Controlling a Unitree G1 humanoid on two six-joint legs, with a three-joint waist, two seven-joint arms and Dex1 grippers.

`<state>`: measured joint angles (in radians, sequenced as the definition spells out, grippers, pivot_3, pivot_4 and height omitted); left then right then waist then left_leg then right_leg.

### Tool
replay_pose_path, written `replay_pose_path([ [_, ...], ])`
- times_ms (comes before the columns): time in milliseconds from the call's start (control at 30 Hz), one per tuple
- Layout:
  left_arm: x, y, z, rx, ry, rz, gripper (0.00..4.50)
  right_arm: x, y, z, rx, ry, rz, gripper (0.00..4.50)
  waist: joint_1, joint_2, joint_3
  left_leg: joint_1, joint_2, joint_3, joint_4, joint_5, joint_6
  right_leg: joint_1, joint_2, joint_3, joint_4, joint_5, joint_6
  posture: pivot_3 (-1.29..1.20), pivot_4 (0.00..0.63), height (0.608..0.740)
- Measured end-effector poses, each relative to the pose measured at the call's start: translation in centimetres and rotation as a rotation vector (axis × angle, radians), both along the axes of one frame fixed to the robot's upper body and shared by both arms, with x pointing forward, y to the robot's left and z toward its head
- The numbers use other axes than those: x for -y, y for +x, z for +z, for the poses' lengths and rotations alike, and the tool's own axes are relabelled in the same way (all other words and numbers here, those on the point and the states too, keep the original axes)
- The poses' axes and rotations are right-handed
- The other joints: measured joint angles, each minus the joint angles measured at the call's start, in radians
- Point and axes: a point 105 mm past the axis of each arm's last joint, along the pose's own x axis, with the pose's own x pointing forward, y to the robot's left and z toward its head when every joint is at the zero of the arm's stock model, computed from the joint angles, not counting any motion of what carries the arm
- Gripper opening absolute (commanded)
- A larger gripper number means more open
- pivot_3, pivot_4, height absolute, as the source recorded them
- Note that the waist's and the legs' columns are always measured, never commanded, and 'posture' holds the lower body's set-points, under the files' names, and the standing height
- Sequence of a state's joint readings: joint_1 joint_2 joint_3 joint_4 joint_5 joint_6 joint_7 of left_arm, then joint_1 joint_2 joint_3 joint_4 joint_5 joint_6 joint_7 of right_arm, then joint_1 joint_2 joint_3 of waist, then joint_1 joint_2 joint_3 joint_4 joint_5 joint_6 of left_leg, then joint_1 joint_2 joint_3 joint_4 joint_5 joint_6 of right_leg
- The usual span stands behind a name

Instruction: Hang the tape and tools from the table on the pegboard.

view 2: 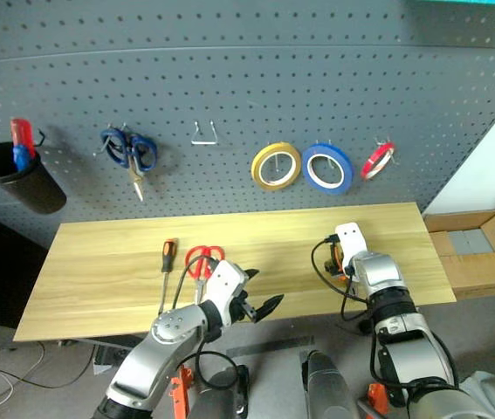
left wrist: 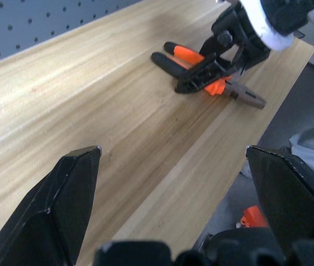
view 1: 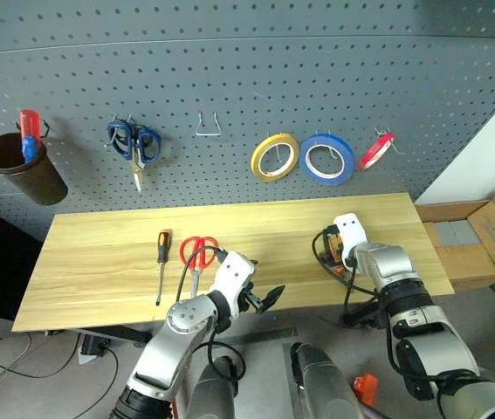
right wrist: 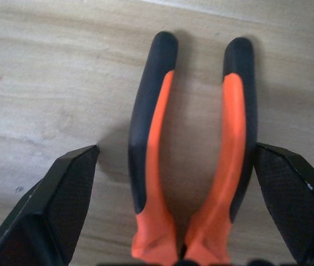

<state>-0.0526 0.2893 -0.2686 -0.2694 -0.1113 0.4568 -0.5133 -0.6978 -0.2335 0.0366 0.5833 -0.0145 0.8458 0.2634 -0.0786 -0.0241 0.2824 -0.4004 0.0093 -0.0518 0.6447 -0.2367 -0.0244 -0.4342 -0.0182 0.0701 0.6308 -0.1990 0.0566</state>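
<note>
1. Near edge: left gripper (view 1: 263, 299) is held wide open over bare planks, nothing gripped.
2. Right gripper (right wrist: 173, 183) is seen spread wide, its fingers flanking the pliers (right wrist: 192, 149), which lie flat near the table's (view 1: 99, 262) right end; no grip made yet.
3. Pliers judged light, stiff; rubbery orange-and-black handles should give sure purchase, so a hold across both handles is favoured.
4. Mid-table, left: red-handled scissors (view 1: 197, 253) and slim screwdriver (view 1: 161, 262) lie side by side on smooth pale wood.
5. Far: red tape (view 1: 376, 149), a thin ring, is already hung on the perforated grey pegboard (view 1: 230, 78), right of blue roll (view 1: 326, 158) and yellow roll (view 1: 274, 157).
</note>
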Motion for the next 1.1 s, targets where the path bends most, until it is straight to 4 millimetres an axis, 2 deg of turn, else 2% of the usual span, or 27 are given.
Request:
replay_pose_path([
  [133,0.0,0.0,0.0,0.0,-0.001,0.0,4.5,0.3,0.5,0.2,0.002,0.003,-0.018,4.45,0.0,-0.001,0.003,0.0,0.0,0.0,0.0,0.0,0.0,0.0,0.0,0.0,0.0,0.0,0.0,0.03,0.321,0.74],
  [167,0.1,0.0,0.1,0.001,-0.002,-0.001,4.5,0.3,0.6,0.3,0.005,0.003,-0.018,4.08,0.0,-0.001,0.003,0.0,0.0,0.0,0.0,0.0,0.0,0.0,0.0,0.0,0.0,0.0,0.0,0.03,0.321,0.74],
  [267,0.2,0.1,0.3,0.004,-0.004,-0.003,4.5,0.3,0.9,0.4,0.012,0.001,-0.017,3.33,-0.001,-0.001,0.004,0.0,0.0,0.0,0.0,0.0,0.0,0.0,0.0,0.0,0.0,0.0,0.0,0.03,0.316,0.74],
  [300,0.2,0.2,0.4,0.008,-0.004,-0.005,4.5,0.3,1.0,0.5,0.014,0.001,-0.017,2.91,-0.001,-0.001,0.005,0.0,0.0,0.0,0.0,0.0,0.0,0.0,0.0,0.0,0.0,0.0,0.0,0.03,0.313,0.74],
  [333,0.3,0.3,0.5,0.011,-0.005,-0.006,4.5,0.3,1.0,0.5,0.014,0.001,-0.017,2.77,-0.001,-0.001,0.005,0.0,0.0,0.0,0.0,0.0,0.0,0.0,0.0,0.0,0.0,0.0,0.0,0.03,0.311,0.74],
  [567,0.4,0.4,0.7,0.017,-0.012,-0.011,4.5,0.4,1.1,0.5,0.021,0.001,-0.014,2.77,-0.001,-0.001,0.005,0.0,0.0,0.0,0.0,0.0,0.0,0.0,0.0,0.0,-0.001,0.0,0.0,0.03,0.287,0.74],
  [700,0.4,0.4,0.8,0.021,-0.014,-0.011,4.5,-0.2,0.9,0.9,0.047,0.025,0.048,2.77,0.0,-0.001,0.004,-0.002,0.0,0.0,-0.001,0.0,0.0,-0.002,0.0,0.0,-0.001,0.0,0.0,0.04,0.247,0.74],
  [833,-0.8,0.2,1.1,0.036,-0.025,0.042,4.5,-3.6,0.0,3.1,0.168,0.079,0.266,2.77,-0.002,0.0,0.004,-0.006,0.001,0.0,-0.002,0.0,0.0,-0.008,0.0,0.0,0.0,0.0,0.0,0.06,0.214,0.74],
  [1000,-3.5,-0.9,2.1,0.056,-0.062,0.185,4.5,-10.7,-2.5,9.0,0.381,0.227,0.591,2.77,0.006,-0.001,-0.001,-0.009,0.002,-0.002,-0.001,0.0,-0.001,-0.011,0.001,-0.002,0.001,0.0,0.0,0.11,0.161,0.74],
  [1100,-4.6,-2.6,2.9,0.054,-0.099,0.27,4.5,-15.5,-4.4,12.1,0.487,0.328,0.754,2.77,0.02,-0.005,-0.014,-0.009,0.002,-0.002,-0.001,0.0,-0.001,-0.011,0.0,-0.003,0.0,0.001,0.0,0.17,0.125,0.74],
])
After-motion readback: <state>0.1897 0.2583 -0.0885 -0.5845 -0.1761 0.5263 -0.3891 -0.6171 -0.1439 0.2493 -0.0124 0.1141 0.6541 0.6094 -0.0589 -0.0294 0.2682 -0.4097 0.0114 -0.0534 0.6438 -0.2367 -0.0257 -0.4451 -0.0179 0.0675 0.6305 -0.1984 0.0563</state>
